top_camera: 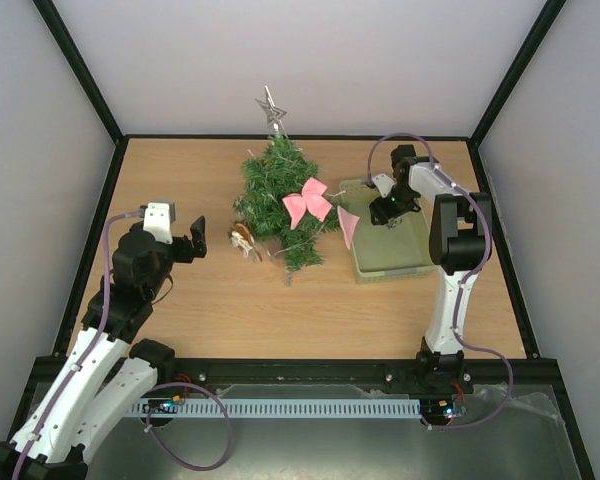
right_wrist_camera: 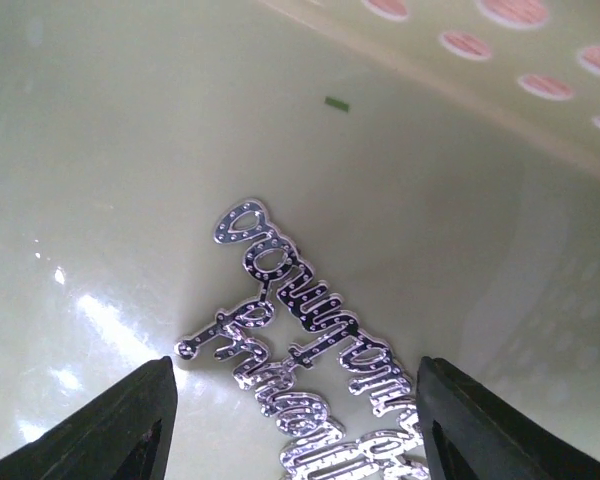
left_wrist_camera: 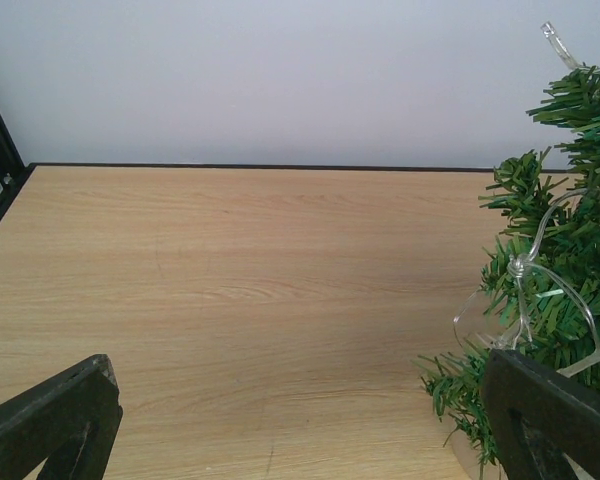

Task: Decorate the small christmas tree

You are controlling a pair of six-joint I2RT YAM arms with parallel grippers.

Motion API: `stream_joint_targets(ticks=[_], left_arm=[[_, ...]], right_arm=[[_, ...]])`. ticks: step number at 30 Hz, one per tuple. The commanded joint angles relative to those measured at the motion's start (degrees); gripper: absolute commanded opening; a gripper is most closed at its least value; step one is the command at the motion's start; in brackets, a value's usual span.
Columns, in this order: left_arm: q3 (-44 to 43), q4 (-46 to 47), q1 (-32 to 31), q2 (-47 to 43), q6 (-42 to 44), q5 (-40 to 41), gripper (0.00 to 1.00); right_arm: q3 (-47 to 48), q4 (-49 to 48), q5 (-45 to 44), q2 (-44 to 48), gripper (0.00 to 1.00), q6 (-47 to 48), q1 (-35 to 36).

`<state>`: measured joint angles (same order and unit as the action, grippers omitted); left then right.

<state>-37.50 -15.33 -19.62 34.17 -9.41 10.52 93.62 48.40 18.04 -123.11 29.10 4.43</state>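
the right jaws hang spread inside the basket, straddling a flat silver script ornament that lies on its glossy floor; nothing is gripped yet. to lift it well, i'd go low, pinch across the thin glittery lettering near its middle and close gently, since slick plastic would likely let it slide. the left jaws stand spread and empty just left of the tree, mid-bench, bristly and dark green, with an outline star and a soft pink bow.
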Motion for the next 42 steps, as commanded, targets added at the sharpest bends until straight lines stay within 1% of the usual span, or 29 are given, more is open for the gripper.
stream_joint_targets(ticks=[1, 5, 7, 9, 10, 12, 13, 16, 19, 22, 29, 36, 39, 42], left_arm=[[0.5, 1.3, -0.2, -0.6, 0.4, 0.1, 1.0], [0.5, 1.5, -0.2, -1.1, 0.5, -0.1, 1.0], [0.6, 1.4, -0.2, -1.3, 0.4, -0.2, 1.0], [0.6, 1.6, -0.4, -1.4, 0.5, -0.2, 1.0], [0.6, 1.6, -0.3, -1.4, 0.4, -0.2, 1.0], [0.6, 1.5, -0.4, -1.5, 0.4, -0.3, 1.0], [0.6, 1.5, -0.5, -1.5, 0.5, -0.3, 1.0], [0.7, 1.5, -0.6, -1.7, 0.5, -0.2, 1.0], [0.7, 1.4, -0.6, -1.7, 0.4, -0.1, 1.0], [0.7, 1.5, -0.6, -1.7, 0.4, 0.0, 1.0], [0.8, 1.6, -0.7, -1.6, 0.5, 0.1, 1.0], [0.7, 1.6, -0.7, -1.6, 0.6, 0.2, 1.0], [0.8, 1.6, -0.7, -1.7, 0.5, 0.2, 1.0], [0.7, 1.6, -0.7, -1.8, 0.6, 0.2, 1.0]], right_arm=[[-0.8, 4.8, -0.5, -0.9, 0.64, -4.5, -0.1], [-2.7, 2.4, -1.0, 0.9, 0.6, -6.9, 0.5], [-2.7, 0.8, -3.2, 1.6, 0.58, -8.8, 1.5], [-3.4, 1.0, -2.0, 2.7, 0.57, -8.9, 2.1], [-4.2, 0.8, -1.7, 3.7, 0.59, -8.7, 2.2], [-4.3, 0.0, -2.7, 5.4, 0.68, -8.7, 2.2], [-3.8, 0.5, -3.0, 5.7, 0.7, -8.2, 2.1], [-1.4, 4.4, -3.3, 4.6, 0.73, -6.7, 1.1], [-1.3, 5.0, -4.2, 4.2, 0.76, -6.9, 0.3], [-2.1, 4.8, -6.0, 4.0, 0.83, -6.7, 0.2], [-2.7, 4.2, -8.4, 1.9, 0.85, -6.5, -0.1], [-2.7, 4.5, -9.3, 0.8, 0.85, -7.3, 0.0], [-2.7, 4.7, -9.8, 0.2, 0.83, -7.7, 0.1], [-4.7, 4.0, -10.5, 0.3, 0.81, -7.7, 0.1]])
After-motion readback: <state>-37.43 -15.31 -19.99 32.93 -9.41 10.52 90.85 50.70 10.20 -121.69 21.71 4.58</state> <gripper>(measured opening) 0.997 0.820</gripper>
